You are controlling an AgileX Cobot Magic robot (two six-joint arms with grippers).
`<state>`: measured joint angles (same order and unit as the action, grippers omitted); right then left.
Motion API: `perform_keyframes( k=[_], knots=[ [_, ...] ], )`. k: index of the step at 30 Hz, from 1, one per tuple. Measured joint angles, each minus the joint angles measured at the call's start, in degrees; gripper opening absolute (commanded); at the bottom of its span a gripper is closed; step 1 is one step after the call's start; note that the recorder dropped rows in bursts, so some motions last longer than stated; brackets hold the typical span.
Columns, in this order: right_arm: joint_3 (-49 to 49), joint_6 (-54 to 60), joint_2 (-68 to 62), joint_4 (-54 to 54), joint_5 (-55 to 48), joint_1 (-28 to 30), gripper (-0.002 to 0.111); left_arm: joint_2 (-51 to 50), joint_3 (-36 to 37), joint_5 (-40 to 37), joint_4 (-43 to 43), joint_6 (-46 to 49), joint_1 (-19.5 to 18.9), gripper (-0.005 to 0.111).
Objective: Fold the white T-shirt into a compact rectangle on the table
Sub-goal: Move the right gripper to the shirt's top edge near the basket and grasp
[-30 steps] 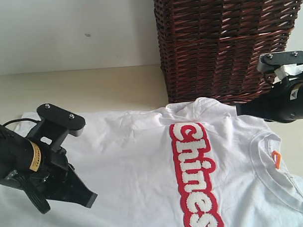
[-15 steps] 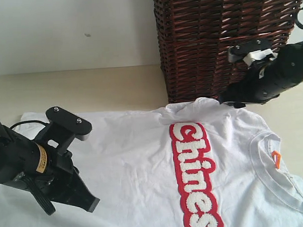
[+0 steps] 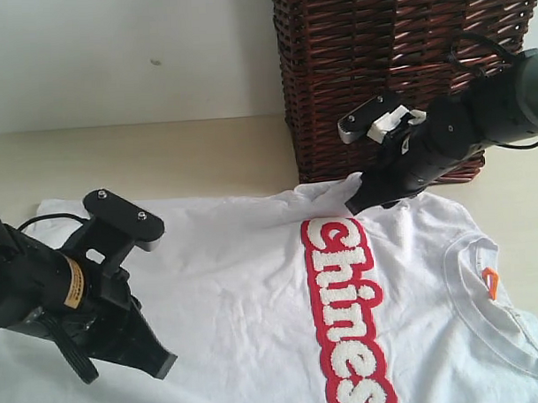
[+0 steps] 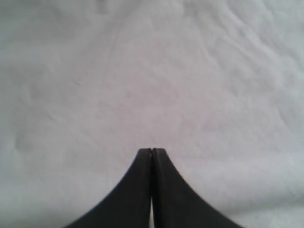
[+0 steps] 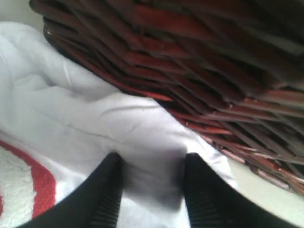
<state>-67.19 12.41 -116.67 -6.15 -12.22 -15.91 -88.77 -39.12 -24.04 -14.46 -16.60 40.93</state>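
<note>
- Left gripper: nearest element in the exterior view, at the lower left, poised over the hem end of the shirt. In the left wrist view its two black fingers are pressed flat together with no cloth between them. Whether the tips touch the fabric cannot be told.
- White T-shirt: spread flat and unfolded on the table, lying sideways, with its hem toward the left of the exterior view and its neck toward the right. It fills most of the foreground, and light creases run across the body.
- Red-outlined lettering: fuzzy white letters on a thick red band, running across the chest from the basket side toward the near edge.
- Collar: ribbed neck opening at the right, with a small orange tag inside it.
- Right gripper: angled down onto the far sleeve, just in front of the basket. In the right wrist view its fingers stand apart, with a raised fold of white cloth lying between them and not clamped.
- Table: pale beige surface, bare beyond the shirt's far edge.
- Wicker basket: dark brown, standing on the table at the back right, with the sleeve lying against its base.
- Wall: plain white, behind the table.
</note>
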Motion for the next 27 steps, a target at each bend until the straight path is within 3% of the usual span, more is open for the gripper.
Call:
perform_keyframes(
  k=[2, 17, 27],
  knots=[
    [-0.1, 0.1, -0.3, 0.0, -0.1, 0.0, 0.0, 0.0, 0.3, 0.0, 0.0, 0.0, 0.0, 0.0],
    [-0.2, 3.3, 7.3, 0.2, -7.7, -0.2, 0.0, -1.6, 0.3, 3.4, 0.0, 0.3, 0.0, 0.0],
    [3.9, 19.5, 9.7, 0.2, -14.7, -5.9, 0.0, -4.5, 0.3, 5.7, -1.1, 0.3, 0.0, 0.0]
  ],
)
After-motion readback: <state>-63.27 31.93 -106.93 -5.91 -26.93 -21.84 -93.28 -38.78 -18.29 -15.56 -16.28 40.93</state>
